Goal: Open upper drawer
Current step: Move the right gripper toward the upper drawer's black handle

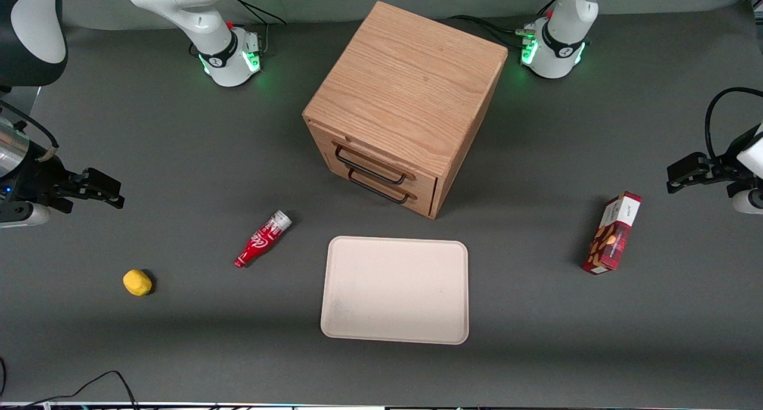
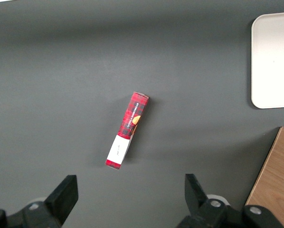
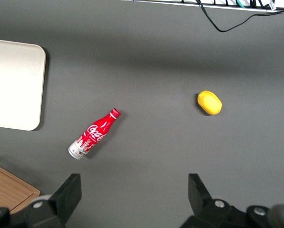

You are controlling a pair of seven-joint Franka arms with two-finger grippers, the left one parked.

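Observation:
The light oak cabinet (image 1: 405, 94) stands at the middle of the table, its front turned toward the front camera and the working arm's end. The upper drawer (image 1: 381, 158) sits flush in the cabinet, with its long black wire handle (image 1: 371, 165) above the bottom drawer's matching handle (image 1: 379, 188). My right gripper (image 1: 110, 192) hovers over the table far toward the working arm's end, well apart from the cabinet. In the right wrist view the gripper (image 3: 135, 194) is open and empty over bare table, and a corner of the cabinet (image 3: 9, 190) shows.
A red cola bottle (image 1: 262, 240) lies between the gripper and the cabinet, also in the wrist view (image 3: 93, 134). A yellow object (image 1: 137, 282) lies nearer the camera. A cream tray (image 1: 394, 289) lies in front of the cabinet. A red snack box (image 1: 614, 234) lies toward the parked arm's end.

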